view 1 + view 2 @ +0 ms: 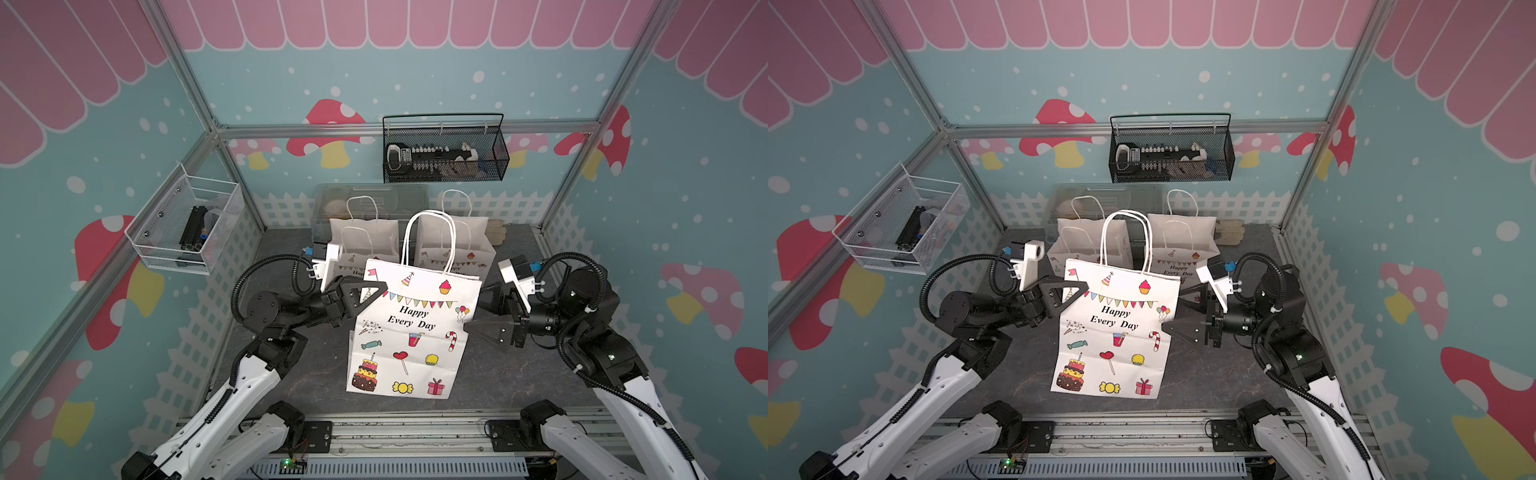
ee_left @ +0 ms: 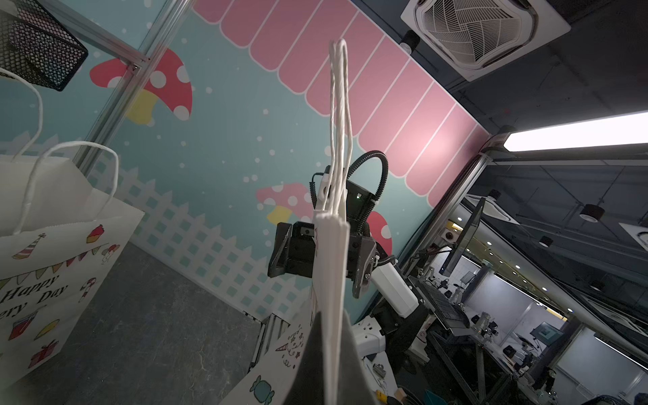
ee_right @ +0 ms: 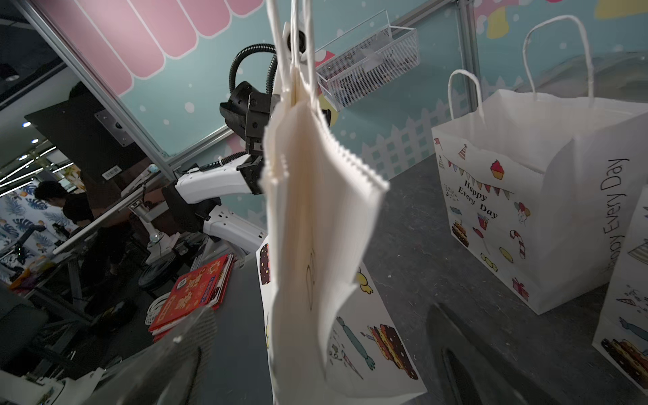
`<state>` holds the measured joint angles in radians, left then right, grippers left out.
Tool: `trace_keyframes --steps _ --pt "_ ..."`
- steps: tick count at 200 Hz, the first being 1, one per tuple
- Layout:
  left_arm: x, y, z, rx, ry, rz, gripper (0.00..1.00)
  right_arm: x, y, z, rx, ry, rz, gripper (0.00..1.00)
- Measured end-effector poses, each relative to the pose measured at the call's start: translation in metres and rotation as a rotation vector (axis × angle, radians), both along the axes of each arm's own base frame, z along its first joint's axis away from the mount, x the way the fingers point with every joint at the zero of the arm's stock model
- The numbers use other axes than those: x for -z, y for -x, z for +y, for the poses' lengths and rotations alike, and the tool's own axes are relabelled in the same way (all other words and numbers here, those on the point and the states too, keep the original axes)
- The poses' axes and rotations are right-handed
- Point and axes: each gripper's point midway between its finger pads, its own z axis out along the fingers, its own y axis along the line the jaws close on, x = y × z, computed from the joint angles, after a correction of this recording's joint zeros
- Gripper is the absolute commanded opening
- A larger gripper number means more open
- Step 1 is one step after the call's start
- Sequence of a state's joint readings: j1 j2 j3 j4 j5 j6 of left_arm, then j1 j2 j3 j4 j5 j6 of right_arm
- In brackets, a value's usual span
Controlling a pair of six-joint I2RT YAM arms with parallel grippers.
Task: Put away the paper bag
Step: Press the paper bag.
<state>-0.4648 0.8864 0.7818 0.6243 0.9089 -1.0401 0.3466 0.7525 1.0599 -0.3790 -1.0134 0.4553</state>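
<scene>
The paper bag [image 1: 411,332] [image 1: 1117,328] is white, pressed flat, printed "Happy Every Day", and is held up above mid-table with its twine handles [image 1: 428,241] up. My left gripper [image 1: 374,291] [image 1: 1077,289] is shut on the bag's upper left edge; in the left wrist view the bag's thin edge [image 2: 329,280] runs out from between the closed jaws of the left gripper [image 2: 331,368]. My right gripper [image 1: 478,309] [image 1: 1177,313] stands open at the bag's right edge. In the right wrist view the bag [image 3: 308,228] hangs between the wide-apart jaws of the right gripper [image 3: 322,368], untouched.
Two open printed paper bags [image 1: 365,245] [image 1: 453,245] stand behind, in front of a clear plastic box [image 1: 370,195]. A black mesh basket [image 1: 444,149] hangs on the back wall and a white wire basket [image 1: 187,224] on the left wall. The table's front rail [image 1: 415,436] lies near.
</scene>
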Motion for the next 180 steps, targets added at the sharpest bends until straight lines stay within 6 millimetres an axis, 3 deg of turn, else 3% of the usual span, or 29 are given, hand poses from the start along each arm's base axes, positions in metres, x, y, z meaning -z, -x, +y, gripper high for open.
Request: trace_keyframes --steps 49,64,87,103,134,180 --pt "0.001 0.0 0.0 -0.001 -0.001 0.002 0.0 -0.013 -0.006 -0.002 0.041 -0.023 -0.053 0.99" --pt "0.0 -0.001 0.0 -0.004 0.002 0.002 0.0 -0.006 -0.009 0.003 0.005 -0.061 -0.019 0.98" --pt "-0.003 -0.001 0.001 -0.012 0.016 -0.003 0.0 0.013 -0.008 0.012 -0.035 -0.085 0.05 0.89" --pt "-0.007 -0.002 0.003 -0.018 0.033 -0.007 0.0 0.013 -0.001 0.016 -0.063 -0.102 0.057 0.83" --pt "-0.013 -0.006 0.004 -0.032 0.064 -0.007 0.0 0.0 0.012 0.021 -0.112 -0.139 0.017 0.62" --pt "-0.013 -0.011 0.005 -0.054 0.08 0.006 0.0 0.004 0.007 0.025 -0.109 -0.151 0.022 0.14"
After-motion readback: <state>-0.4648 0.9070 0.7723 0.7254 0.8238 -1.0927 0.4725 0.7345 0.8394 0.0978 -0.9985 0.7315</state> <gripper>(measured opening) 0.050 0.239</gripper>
